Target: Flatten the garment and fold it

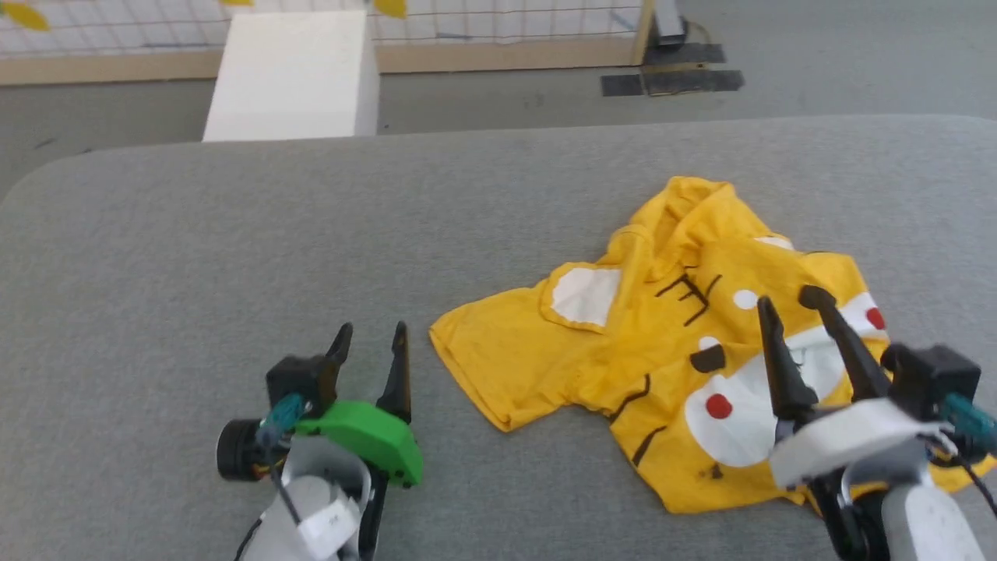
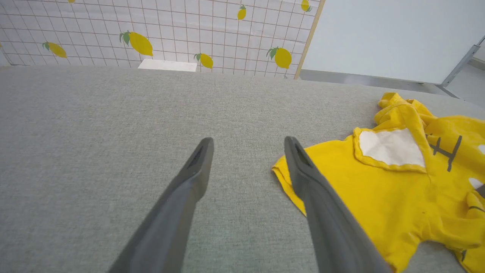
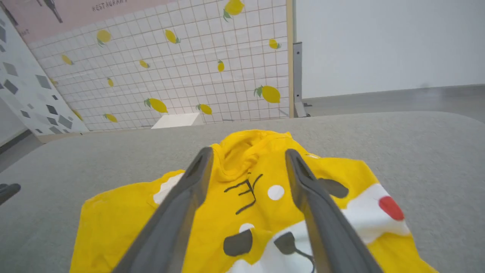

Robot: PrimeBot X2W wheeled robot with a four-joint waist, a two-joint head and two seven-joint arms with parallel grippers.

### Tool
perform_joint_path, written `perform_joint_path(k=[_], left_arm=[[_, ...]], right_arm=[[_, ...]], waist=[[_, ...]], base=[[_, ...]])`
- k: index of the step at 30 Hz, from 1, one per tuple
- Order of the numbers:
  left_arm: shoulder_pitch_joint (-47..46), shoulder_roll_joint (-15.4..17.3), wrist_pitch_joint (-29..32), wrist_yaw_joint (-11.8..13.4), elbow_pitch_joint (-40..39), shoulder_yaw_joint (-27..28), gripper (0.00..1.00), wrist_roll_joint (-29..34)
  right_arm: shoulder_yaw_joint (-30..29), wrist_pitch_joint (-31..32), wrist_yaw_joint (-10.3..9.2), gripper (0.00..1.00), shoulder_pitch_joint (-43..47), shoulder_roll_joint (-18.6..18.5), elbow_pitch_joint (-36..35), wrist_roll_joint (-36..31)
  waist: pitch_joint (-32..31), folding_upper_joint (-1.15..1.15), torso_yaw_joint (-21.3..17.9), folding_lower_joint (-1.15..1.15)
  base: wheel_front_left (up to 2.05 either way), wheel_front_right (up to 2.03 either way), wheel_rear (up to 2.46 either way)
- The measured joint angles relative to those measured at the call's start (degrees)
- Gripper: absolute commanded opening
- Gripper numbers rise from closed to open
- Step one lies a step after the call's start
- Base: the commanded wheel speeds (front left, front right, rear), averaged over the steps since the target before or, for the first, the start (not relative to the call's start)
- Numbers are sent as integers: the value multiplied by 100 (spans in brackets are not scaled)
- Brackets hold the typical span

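Left fingers (image 1: pixel 399 366) spread wide, nothing between them, just bare grey surface (image 1: pixel 234 234). Shirt (image 1: pixel 592 366) lies just to their right. In the left wrist view its near yellow corner (image 2: pixel 291 182) sits right at the right-hand finger's tip; they don't touch.

Right fingers (image 1: pixel 779 358) also spread wide, gripping nothing. They sit over the shirt's print side. In the right wrist view the black stripe marks (image 3: pixel 246 189) and a white dot (image 3: pixel 275 192) show in the gap between them. A red dot (image 3: pixel 390 207) on a white patch lies to their right. The tips hang above the cloth.

Shirt is print up, rumpled, not flat and not folded. A bunched yellow hump (image 1: pixel 689 199) sits beyond the right fingertips. A flap with a white patch (image 1: pixel 584 294) lies left of the right fingers, towards the left pair. Plain yellow cloth runs from there out to the left fingers.

White box (image 1: pixel 292 78) and a lemon-print tile panel (image 2: pixel 151 30) stand past the far edge of the surface, ahead of the left fingers.
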Motion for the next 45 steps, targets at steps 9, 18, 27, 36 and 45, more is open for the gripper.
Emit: perform_joint_path(k=[9,18,27,36,45], left_arm=[[-951,66,1663,300,793,-149,100,181],[-1346,238,3511,259,1232,-277,100,125],[-1262,270,3830,-88,679,-443,0,-113],[50,892,2677,698,-501,1059,0,-600],[952,1200,2807,938,-976,1552,0,-829]], right_arm=[[283,-44,0,100,514,130,-328,70],[433,-49,0,100,503,141,-377,197],[337,-79,0,100,499,140,-381,298],[157,-18,0,100,510,144,-435,299],[-215,272,0,100,576,147,-439,176]], waist=[[7,0,-569,0],[218,0,-979,0],[270,0,-901,0],[115,0,-522,0],[26,0,-212,0]], base=[[0,0,0],[0,0,0],[0,0,0],[0,0,0],[0,0,0]])
